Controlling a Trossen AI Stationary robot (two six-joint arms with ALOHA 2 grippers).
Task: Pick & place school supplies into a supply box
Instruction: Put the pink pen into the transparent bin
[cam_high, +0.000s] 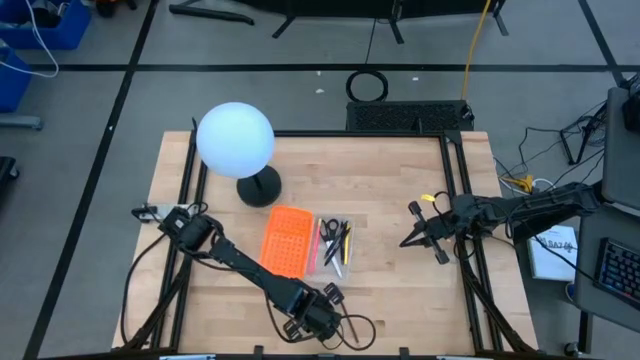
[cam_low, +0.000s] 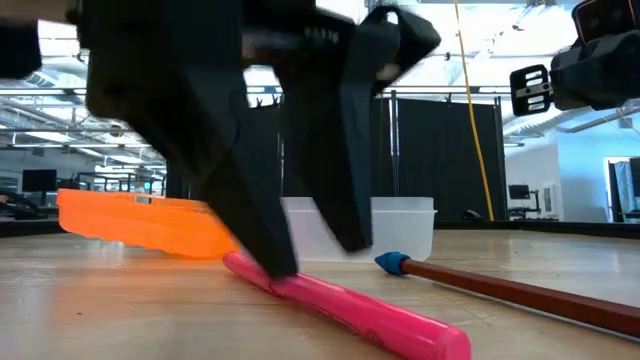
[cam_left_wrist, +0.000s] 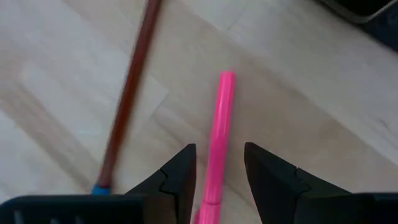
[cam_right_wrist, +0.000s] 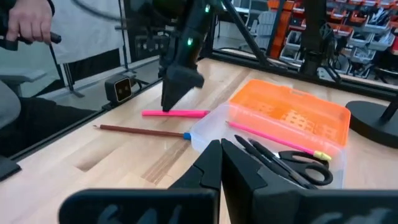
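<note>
**Left gripper astride a pink pen near the table's front edge**

The left gripper (cam_left_wrist: 216, 171) stood with its two dark fingers (cam_left_wrist: 180, 177) partly open, one on each side of a pink pen (cam_left_wrist: 217, 130) that lay flat on the wooden table (cam_high: 400, 290). The low view showed the fingertips just above the table surface over the pen's middle part; whether they pressed on it could not be told. Just beside the pen lay a brown pencil (cam_left_wrist: 127, 99) with a blue tip, roughly alongside it and not touching.

Behind both, farther from the front edge, sat the supply box (cam_high: 333, 245), a clear tray joined to an orange gridded panel (cam_high: 285, 240). Black-handled scissors (cam_right_wrist: 292, 162) and several pens, one of them pink and one yellow, lay in the clear tray. A white globe lamp (cam_high: 236, 140) on a dark round base stood beyond the box.

The right gripper (cam_high: 408, 240) hung over the table's right side, well apart from the box, its fingers closed on nothing.

Only the right wrist view showed a person's hand (cam_right_wrist: 28, 22) beyond the table edge, holding a dark object. The low and right wrist views showed the pen's full length in front of the box.
</note>
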